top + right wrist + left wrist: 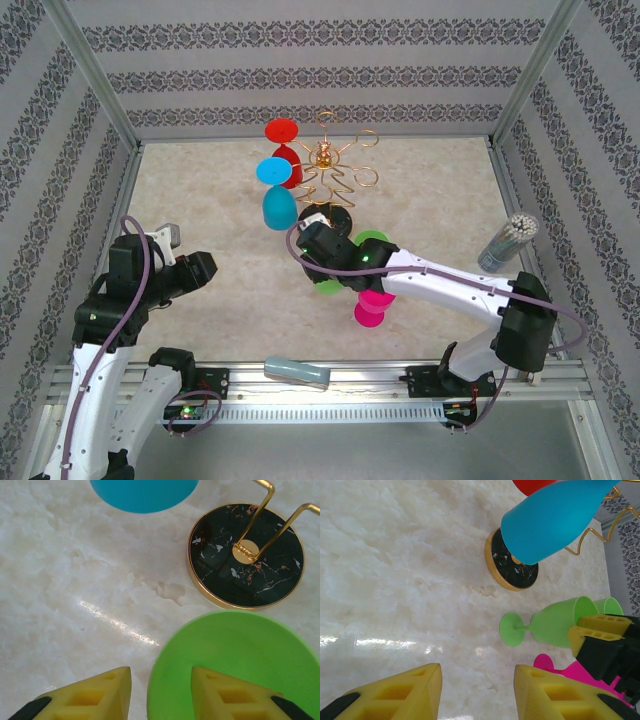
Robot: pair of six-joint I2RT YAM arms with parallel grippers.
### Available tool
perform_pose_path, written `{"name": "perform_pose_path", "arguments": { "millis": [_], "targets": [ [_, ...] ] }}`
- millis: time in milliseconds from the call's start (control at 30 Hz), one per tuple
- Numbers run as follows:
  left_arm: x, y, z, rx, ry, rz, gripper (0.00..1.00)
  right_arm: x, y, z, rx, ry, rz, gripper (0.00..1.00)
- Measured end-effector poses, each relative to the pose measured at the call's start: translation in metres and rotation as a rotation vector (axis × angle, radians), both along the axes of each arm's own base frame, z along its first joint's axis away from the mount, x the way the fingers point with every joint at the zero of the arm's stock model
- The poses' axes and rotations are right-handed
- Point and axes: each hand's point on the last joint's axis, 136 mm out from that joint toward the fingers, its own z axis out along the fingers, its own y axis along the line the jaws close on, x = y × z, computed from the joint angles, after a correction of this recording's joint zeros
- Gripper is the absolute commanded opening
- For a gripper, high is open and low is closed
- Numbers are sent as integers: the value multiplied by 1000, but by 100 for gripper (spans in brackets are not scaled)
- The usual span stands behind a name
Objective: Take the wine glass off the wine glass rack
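While your right gripper (160,680) sits with its jaws apart astride the green glass (235,660) rim, not pinching it, that glass stands upright on the table (65,580), just beside the rack (225,570) base. Judgement: this glass is off the rack and set down, and only backing the arm away is left. A pink glass (372,300) lies near. The blue glass (275,195) and red glass (283,150) hang on the rack. Your left gripper (477,675) hovers apart, fingers parted, empty.
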Motion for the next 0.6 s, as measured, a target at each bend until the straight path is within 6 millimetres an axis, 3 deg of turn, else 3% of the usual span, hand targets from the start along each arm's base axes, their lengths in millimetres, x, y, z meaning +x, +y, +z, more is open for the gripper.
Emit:
{"name": "perform_pose_path", "arguments": {
  "millis": [267, 600],
  "targets": [
    [2, 0, 0, 0, 7, -1, 43, -5, -8, 41, 80, -51, -2, 40],
    [6, -2, 5, -5, 9, -6, 43, -21, -35, 98, 214, -119, -11, 41]
  ]
}}
